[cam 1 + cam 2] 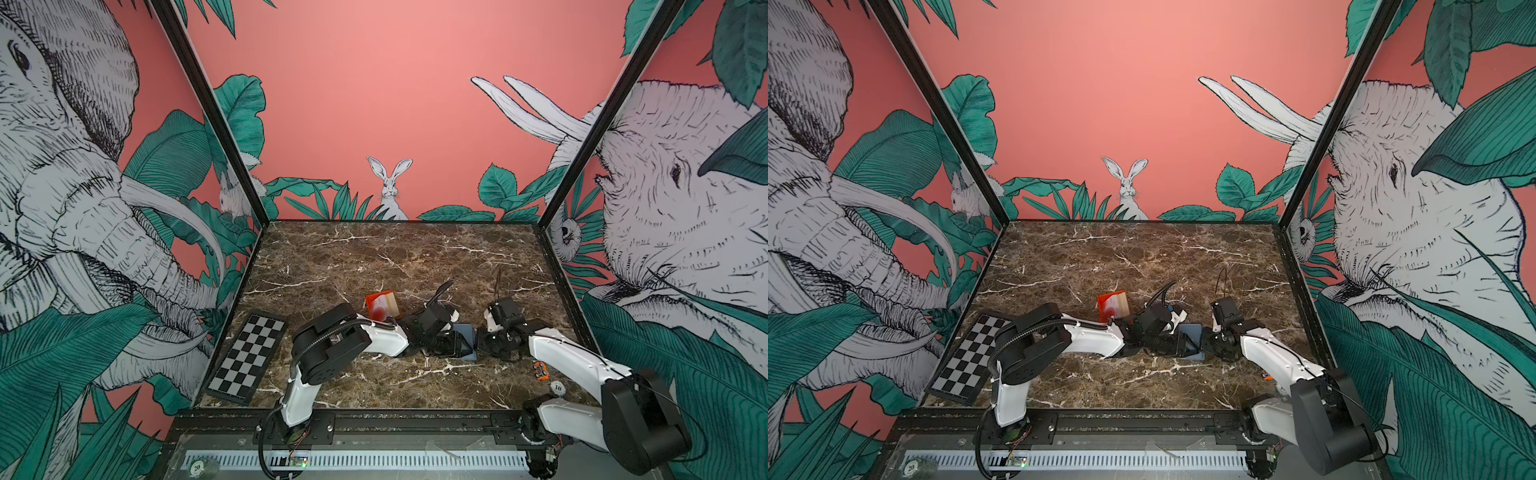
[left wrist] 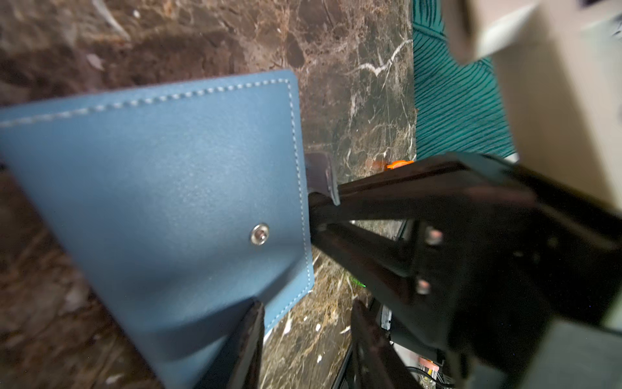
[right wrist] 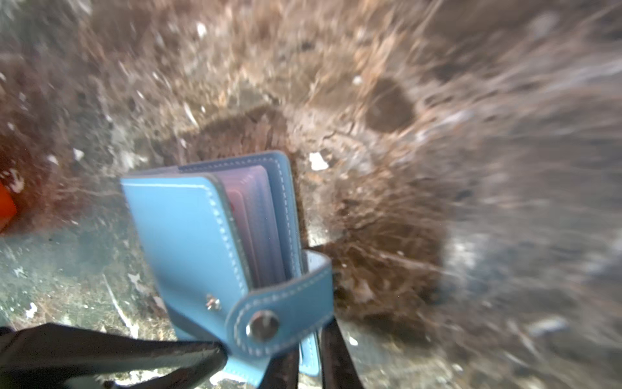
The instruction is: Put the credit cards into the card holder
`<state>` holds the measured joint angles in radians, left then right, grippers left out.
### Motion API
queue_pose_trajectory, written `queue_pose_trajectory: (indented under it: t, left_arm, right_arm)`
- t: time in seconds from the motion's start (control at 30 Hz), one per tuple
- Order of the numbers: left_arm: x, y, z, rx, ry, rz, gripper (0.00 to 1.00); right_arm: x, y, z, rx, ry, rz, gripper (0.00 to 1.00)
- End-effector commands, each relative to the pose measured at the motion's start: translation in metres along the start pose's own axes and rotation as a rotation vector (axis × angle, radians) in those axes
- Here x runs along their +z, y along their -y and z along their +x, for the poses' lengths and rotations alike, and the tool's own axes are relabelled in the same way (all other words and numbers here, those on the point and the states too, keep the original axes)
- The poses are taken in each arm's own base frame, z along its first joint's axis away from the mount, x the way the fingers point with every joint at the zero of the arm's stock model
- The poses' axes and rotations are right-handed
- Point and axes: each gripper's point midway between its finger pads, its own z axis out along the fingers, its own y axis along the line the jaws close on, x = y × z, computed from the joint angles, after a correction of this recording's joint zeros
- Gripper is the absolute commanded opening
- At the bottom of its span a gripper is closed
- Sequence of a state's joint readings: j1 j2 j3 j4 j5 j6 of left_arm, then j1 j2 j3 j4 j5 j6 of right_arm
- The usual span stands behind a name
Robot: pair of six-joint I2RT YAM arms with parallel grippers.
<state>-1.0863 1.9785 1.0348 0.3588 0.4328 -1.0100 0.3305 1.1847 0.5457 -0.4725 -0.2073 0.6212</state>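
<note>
The slate-blue card holder stands partly open on the marble between both grippers. In the right wrist view its sleeves look pinkish and the snap tab curls round the front. My right gripper is shut on a blue edge of the holder below the tab. My left gripper is open: one finger lies against the holder's cover, and bare marble shows between the fingers. The credit cards, cream with a red circle, stand behind the left arm.
An orange tray holds the cards. A checkerboard panel lies at the table's left edge. A small orange object and a white chip lie near the right arm. Walls close in three sides.
</note>
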Motion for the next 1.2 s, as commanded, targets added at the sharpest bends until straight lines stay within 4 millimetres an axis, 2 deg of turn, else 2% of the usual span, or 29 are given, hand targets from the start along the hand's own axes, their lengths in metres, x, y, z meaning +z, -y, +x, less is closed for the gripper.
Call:
queue_pose_trajectory:
  t: [0.0, 0.1, 0.23, 0.47, 0.67, 0.97, 1.17]
  left_arm:
    - [-0.006, -0.025, 0.007, -0.029, -0.018, -0.100, 0.43]
    - [-0.005, -0.026, 0.007, -0.033, -0.020, -0.101, 0.43]
    - [-0.005, -0.022, 0.005, -0.028, -0.018, -0.089, 0.43]
    - [-0.005, -0.004, -0.007, -0.010, 0.001, -0.050, 0.43]
    - [-0.001, -0.004, -0.007, -0.022, -0.005, -0.030, 0.43]
    - [-0.002, 0.002, -0.009, -0.009, 0.001, -0.010, 0.42]
    - [-0.001, 0.001, -0.008, -0.013, -0.002, -0.007, 0.42]
  right_arm:
    - [-0.018, 0.010, -0.012, 0.000, 0.068, 0.070, 0.19]
    - [-0.022, 0.006, -0.015, -0.019, 0.081, 0.055, 0.26]
    - [-0.016, 0.002, -0.011, -0.041, 0.030, 0.042, 0.31]
    - [-0.017, -0.026, -0.014, -0.072, 0.028, -0.104, 0.34]
    - [-0.020, -0.026, -0.018, -0.076, 0.048, -0.099, 0.35]
    - [-0.009, -0.030, -0.023, -0.073, 0.006, -0.094, 0.33]
    - [-0.009, -0.019, -0.024, -0.065, 0.003, -0.022, 0.29]
